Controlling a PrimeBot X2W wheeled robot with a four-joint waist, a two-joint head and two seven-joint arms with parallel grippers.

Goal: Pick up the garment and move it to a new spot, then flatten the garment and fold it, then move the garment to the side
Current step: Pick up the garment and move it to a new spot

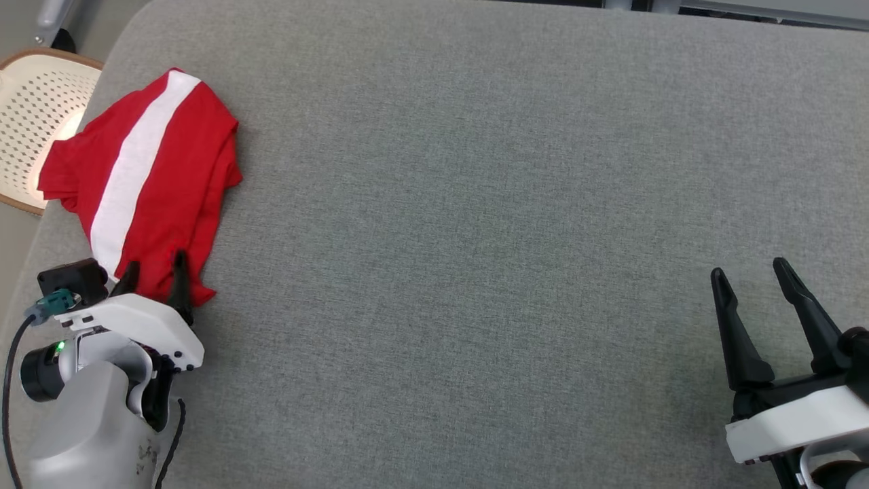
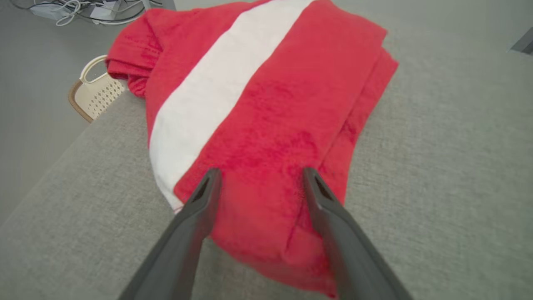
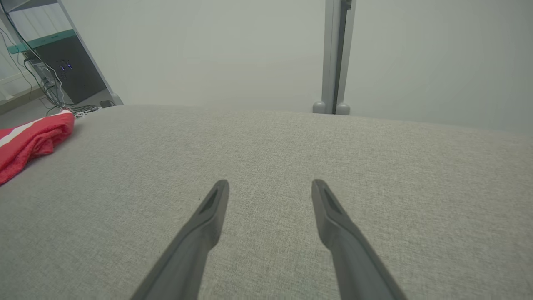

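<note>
Left gripper (image 1: 156, 261) hangs fingers apart over the shirt (image 1: 163, 170), near edge; dip lower, pinch every layer. Right gripper (image 1: 748, 266), also apart, well off it.

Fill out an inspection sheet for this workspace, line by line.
surface: grey fabric-covered table, flat, no stains seen.
job's things: red garment with a white stripe, bunched in layers near the table's left edge.
clutter: nothing seen.
claws: left claw open, fingers over the garment's near end, gripping nothing; right claw open above bare table, well apart from the garment.
cables: black cable loops beside the left arm; loose cables lie on the floor beyond the table.
surroundings: cream perforated basket beside the table's left edge; grey post and dark cabinet beyond the far edge.
</note>
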